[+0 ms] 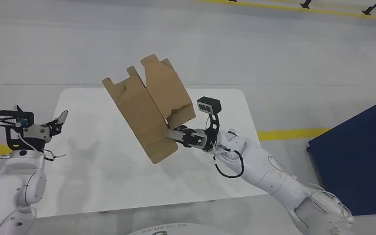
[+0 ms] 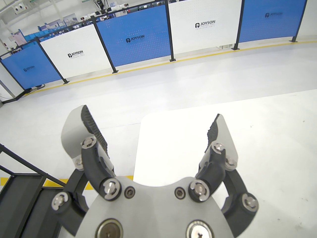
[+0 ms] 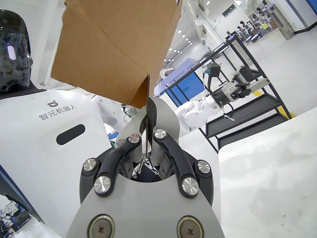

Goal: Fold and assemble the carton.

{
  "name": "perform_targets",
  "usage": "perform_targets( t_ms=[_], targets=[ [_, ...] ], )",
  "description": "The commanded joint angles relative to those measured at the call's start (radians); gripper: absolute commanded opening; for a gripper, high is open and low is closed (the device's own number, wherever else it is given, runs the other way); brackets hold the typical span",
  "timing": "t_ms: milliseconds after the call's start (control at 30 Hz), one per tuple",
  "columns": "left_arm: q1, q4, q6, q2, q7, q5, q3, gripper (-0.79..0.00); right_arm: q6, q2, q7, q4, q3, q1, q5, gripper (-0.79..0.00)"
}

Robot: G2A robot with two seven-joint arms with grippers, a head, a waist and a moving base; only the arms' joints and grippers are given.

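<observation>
My right claw is pressed together on a thin edge of the carton, pinching one cardboard wall between its fingers. The carton hangs in the air above the middle of the desk, tilted, not touching the surface as far as I can tell.

It is plain brown corrugated board, unprinted on the sides I see. From the top view two long panels meet along a straight fold. At the far end short flaps stand out, parted by slots. The edge near my claw looks ragged. In my right wrist view the carton rises from the claw. Crease lines cross its faces, and just above my fingers the walls part slightly into a narrow shadowed hollow.

My left claw sits at the left edge of the desk, well apart from the carton. In its wrist view the claw has its ribbed fingers spread wide over a rounded corner of the desk.
</observation>
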Motion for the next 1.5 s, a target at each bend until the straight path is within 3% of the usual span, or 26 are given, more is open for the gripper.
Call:
perform_targets(
  t_ms=[0, 100, 167, 233, 533, 633, 733, 1267, 1333, 1467],
  targets=[
    [-0.086, 0.050, -0.166, 0.004, -0.215, -0.105, 0.019, 0.000, 0.000, 0.000, 0.000, 0.000, 0.000, 0.000, 0.000, -0.785],
    [-0.270, 0.182, -0.407, 0.014, -0.596, -0.304, 0.044, 0.000, 0.000, 0.000, 0.000, 0.000, 0.000, 0.000, 0.000, -0.785],
    [-0.373, 0.262, -0.551, 0.018, -0.738, -0.417, 0.073, 0.000, 0.000, 0.000, 0.000, 0.000, 0.000, 0.000, 0.000, -0.785],
    [-0.429, 0.318, -0.638, 0.021, -0.808, -0.504, 0.085, 0.000, 0.000, 0.000, 0.000, 0.000, 0.000, 0.000, 0.000, -0.785],
    [-0.419, 0.319, -0.652, 0.022, -0.792, -0.524, 0.093, 0.000, 0.000, 0.000, 0.000, 0.000, 0.000, 0.000, 0.000, -0.785],
    [-0.412, 0.366, -0.810, 0.031, -0.878, -0.736, 0.102, 0.000, 0.043, -0.002, -0.013, 0.000, 0.005, -0.003, -0.016, -0.785],
    [-0.439, 0.400, -0.808, 0.055, -0.940, -0.967, 0.182, 0.000, 0.117, -0.007, -0.020, 0.001, 0.004, -0.002, 0.012, -0.785],
    [-0.439, 0.400, -0.808, 0.055, -0.940, -0.967, 0.182, 0.000, 0.117, -0.007, -0.020, 0.001, 0.004, -0.002, 0.012, -0.785],
    [-0.439, 0.400, -0.808, 0.055, -0.940, -0.967, 0.182, 0.000, 0.224, -0.015, 0.010, 0.035, -0.016, 0.028, 0.073, -0.785],
    [-0.439, 0.400, -0.808, 0.055, -0.940, -0.967, 0.182, 0.000, 0.239, -0.019, 0.029, 0.037, -0.020, 0.044, 0.093, -0.785]
  ],
)
